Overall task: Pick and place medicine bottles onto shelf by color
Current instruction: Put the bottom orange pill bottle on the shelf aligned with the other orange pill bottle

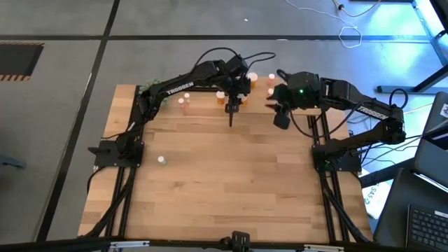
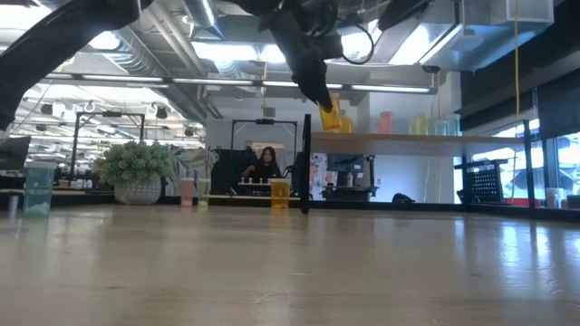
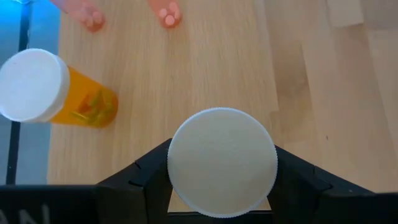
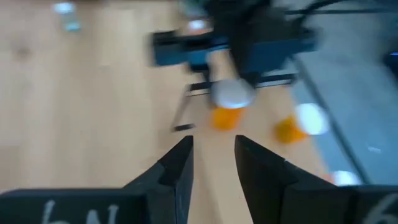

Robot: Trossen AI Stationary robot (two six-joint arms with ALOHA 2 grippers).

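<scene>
My left gripper (image 1: 236,85) is shut on an orange medicine bottle (image 2: 331,116) with a white cap (image 3: 222,162), just over the left end of the shelf (image 2: 417,138) at the table's far side. A second orange bottle (image 3: 56,93) stands on the shelf board close by, with two pink ones (image 3: 169,12) farther along. On the table, an orange bottle (image 2: 279,192) and a pink one (image 2: 187,192) stand left of the shelf. My right gripper (image 4: 213,168) hangs open and empty to the right of the left one, above the shelf's near edge (image 1: 281,117). My left gripper pinches the orange bottle between its two fingers (image 3: 146,168), one on each side just under the cap's rim (image 3: 180,130). The fingers slant down from the table's left. The bottle hangs tilted, cap toward the wrist. Whether its base touches the shelf board I cannot tell.
A black shelf post (image 2: 305,172) stands right below the held bottle. Pale bottles (image 2: 426,124) sit farther right on the shelf. A green bottle (image 1: 162,159) stands alone on the table's left half, and a green plant ball (image 2: 136,163) sits at the far left corner.
</scene>
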